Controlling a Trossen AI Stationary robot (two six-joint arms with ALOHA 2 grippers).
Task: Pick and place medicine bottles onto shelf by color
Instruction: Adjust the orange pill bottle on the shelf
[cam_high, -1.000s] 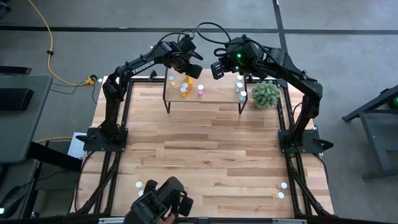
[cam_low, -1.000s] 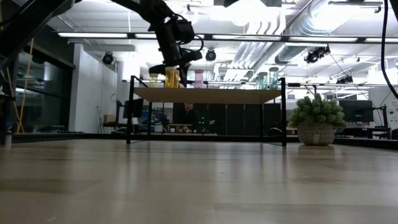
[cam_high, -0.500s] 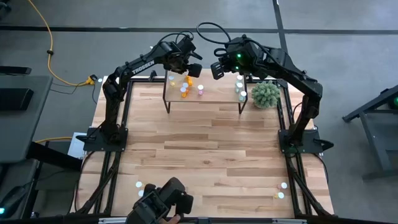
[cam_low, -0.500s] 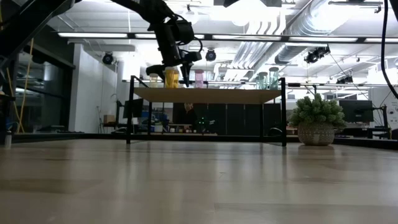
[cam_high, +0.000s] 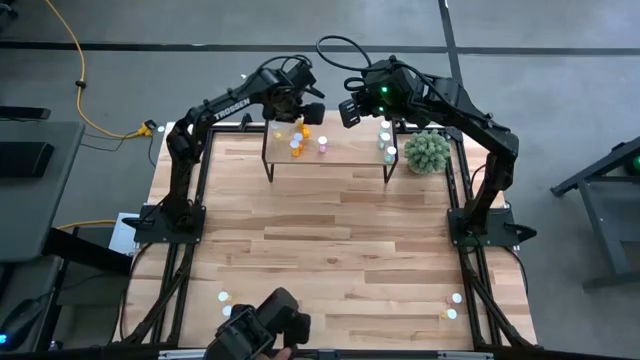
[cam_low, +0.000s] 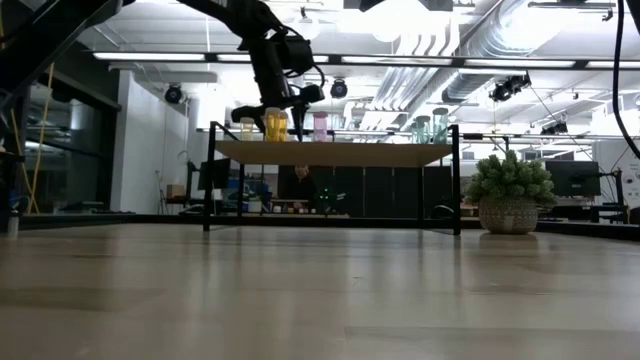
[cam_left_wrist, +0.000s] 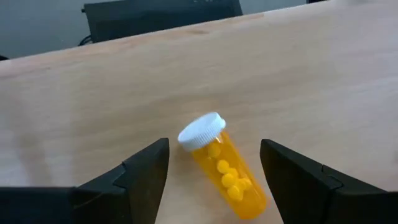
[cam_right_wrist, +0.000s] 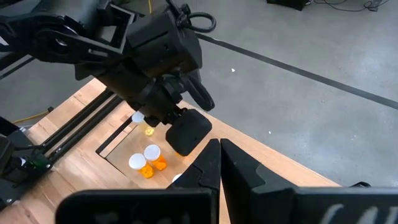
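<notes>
My left pincer (cam_left_wrist: 211, 171) stands open around the yellow bottle (cam_left_wrist: 225, 171) on the shelf (cam_left_wrist: 323, 74); lifting crooked could tip it toward 6 o'clock. Right pincer (cam_right_wrist: 219, 163) closed.

Two dark, matte-black jointed arms on black metal frame bases bolted beside a pale wood surface (cam_high: 330, 230). White "TROSSEN" lettering along the left arm's upper link; black cable looping over both wrists; green indicator light glowing on the right arm's wrist housing. Left hand (cam_left_wrist: 214, 171) with two broad, flat black fingers (cam_left_wrist: 146, 171), angular and chamfered at the tips. Right hand (cam_right_wrist: 219, 163) with the same broad, flat black fingers, boxy black housing behind.
</notes>
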